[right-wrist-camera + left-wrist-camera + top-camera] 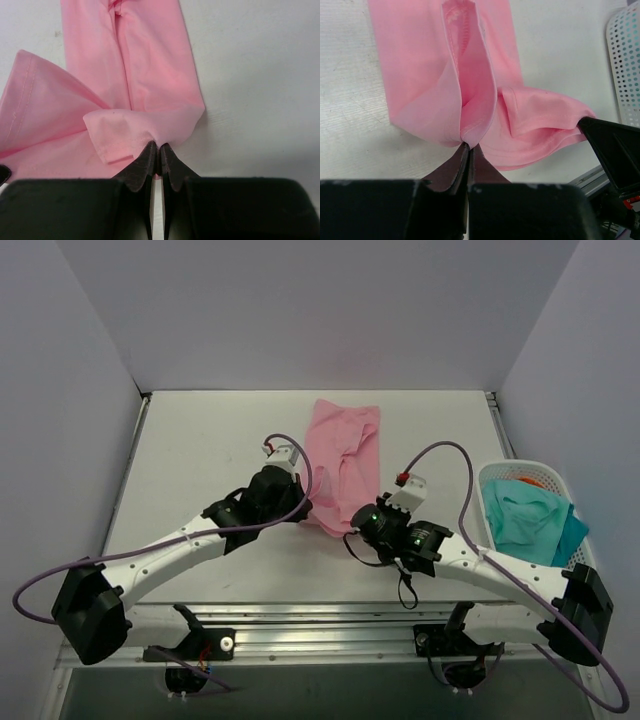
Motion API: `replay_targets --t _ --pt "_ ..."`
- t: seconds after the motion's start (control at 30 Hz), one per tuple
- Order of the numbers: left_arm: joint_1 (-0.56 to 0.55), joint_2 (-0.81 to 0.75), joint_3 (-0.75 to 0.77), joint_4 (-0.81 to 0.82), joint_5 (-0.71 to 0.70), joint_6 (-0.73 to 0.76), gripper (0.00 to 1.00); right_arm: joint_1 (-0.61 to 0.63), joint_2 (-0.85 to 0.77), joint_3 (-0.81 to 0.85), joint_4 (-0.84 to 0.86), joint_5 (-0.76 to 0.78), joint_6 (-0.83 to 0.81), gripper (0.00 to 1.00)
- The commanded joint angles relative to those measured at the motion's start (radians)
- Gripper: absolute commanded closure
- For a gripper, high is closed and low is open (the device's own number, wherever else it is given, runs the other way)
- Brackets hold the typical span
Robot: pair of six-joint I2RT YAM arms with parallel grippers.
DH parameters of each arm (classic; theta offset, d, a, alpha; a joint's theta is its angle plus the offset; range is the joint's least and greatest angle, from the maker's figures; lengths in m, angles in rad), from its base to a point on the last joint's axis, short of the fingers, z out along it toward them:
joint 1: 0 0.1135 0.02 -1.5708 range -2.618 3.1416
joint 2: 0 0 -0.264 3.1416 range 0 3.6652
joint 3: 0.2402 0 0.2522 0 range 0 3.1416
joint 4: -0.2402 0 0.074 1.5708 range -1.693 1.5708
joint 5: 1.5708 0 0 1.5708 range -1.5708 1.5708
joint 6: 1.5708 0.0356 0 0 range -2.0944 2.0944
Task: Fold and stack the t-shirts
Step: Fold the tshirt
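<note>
A light pink t-shirt (343,462) lies as a long narrow strip on the white table, running from the far middle toward the arms. My left gripper (303,504) is shut on its near left corner (468,135), the cloth bunched up between the fingers. My right gripper (362,522) is shut on the near right corner (159,134), where a small fold of hem curls over. Both near corners are lifted and gathered, and the far part lies flat. The right gripper's black finger (615,150) shows at the edge of the left wrist view.
A white perforated basket (500,475) stands at the right edge of the table with a teal shirt (525,520) and something orange (527,481) in it. Grey walls close in the table on the left, back and right. Purple cables loop over both arms.
</note>
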Motion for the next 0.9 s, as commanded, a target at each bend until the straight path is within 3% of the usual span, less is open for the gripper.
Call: replay_targets --t 0.0,0.33,0.57,0.87 --pt "0.019 0.058 0.111 -0.026 -0.047 0.004 0.95 -0.056 0.078 0.084 -0.01 0.077 -0.06 1.0" --pt "0.157 0.26 0.251 0.011 0.045 0.048 0.95 -0.281 0.312 0.163 0.205 -0.099 -0.256 1.0" --pt "0.25 0.464 0.363 0.067 0.157 0.08 0.98 -0.344 0.522 0.252 0.282 -0.184 -0.31 1.0" --pt "0.312 0.653 0.484 0.155 0.315 0.128 0.98 -0.406 0.668 0.387 0.316 -0.227 -0.344 1.0"
